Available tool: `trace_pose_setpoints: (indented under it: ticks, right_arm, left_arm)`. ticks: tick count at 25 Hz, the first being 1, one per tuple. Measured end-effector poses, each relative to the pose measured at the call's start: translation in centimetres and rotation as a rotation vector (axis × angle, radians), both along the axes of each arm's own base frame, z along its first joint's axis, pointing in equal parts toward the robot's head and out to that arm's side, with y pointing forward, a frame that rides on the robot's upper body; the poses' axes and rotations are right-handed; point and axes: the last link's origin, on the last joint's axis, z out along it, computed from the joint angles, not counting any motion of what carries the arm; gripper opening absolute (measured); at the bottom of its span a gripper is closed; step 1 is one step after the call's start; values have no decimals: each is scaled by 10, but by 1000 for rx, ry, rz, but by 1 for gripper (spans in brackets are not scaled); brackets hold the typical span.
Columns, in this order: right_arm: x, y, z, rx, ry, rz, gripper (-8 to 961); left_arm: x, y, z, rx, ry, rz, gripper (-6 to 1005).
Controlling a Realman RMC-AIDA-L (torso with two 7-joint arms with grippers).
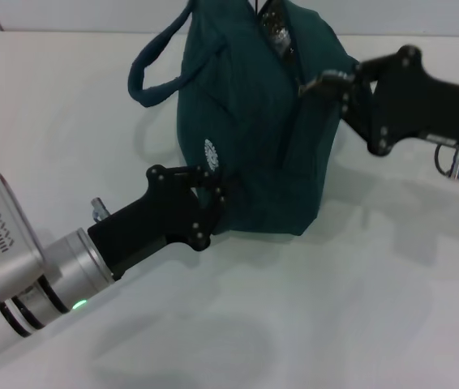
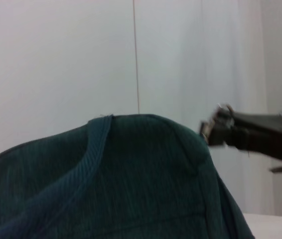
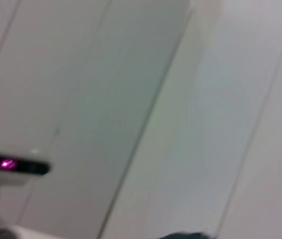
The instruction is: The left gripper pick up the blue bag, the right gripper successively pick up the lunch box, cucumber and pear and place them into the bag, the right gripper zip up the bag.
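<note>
Fabric is what I am dealing with, soft and slack. The blue bag [image 1: 254, 121] is standing on the white table [image 1: 359, 308], bulging and sagging under its own folds, with one loop handle [image 1: 152, 69] drooping off to the side. My left gripper [image 1: 213, 194] is pressing in at the bag's lower front corner, just beside the small white logo [image 1: 211, 152]; its jaws are looking nearly closed on a pinch of cloth, though I cannot tell for certain how much they are catching. My right gripper [image 1: 327, 81] is sitting at the zipper line near the top, jaws narrowed around what I judge to be the pull, the grasp itself too small to confirm. Lunch box, cucumber and pear are not showing, presumably inside, so I am expecting weight low down. Cloth this limp is going to give, so the zipper needs taut fabric.
</note>
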Motion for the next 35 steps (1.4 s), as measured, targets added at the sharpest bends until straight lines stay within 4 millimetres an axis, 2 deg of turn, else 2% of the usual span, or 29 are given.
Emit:
trace_pose_setpoints:
  ticks: [13,26,31,34,35]
  right_arm:
    - [-3,9,14,162,106,-13,16]
    - [3,-3,8,198,95,32,15]
    - [6,-8,2,228,104,47,15]
    - [5,-10,-1,232,105,58,15]
    - [5,-10,-1,233,105,59,15]
  left_arm:
    - [0,-2,-5,-47,31,-25,62]
    - [9,-5,14,56,-126,-23,63]
    - [17,2,16,36,-164,-37,236]
    - [24,8,17,11,-195,-44,467]
    - [26,10,17,5,-201,-45,505]
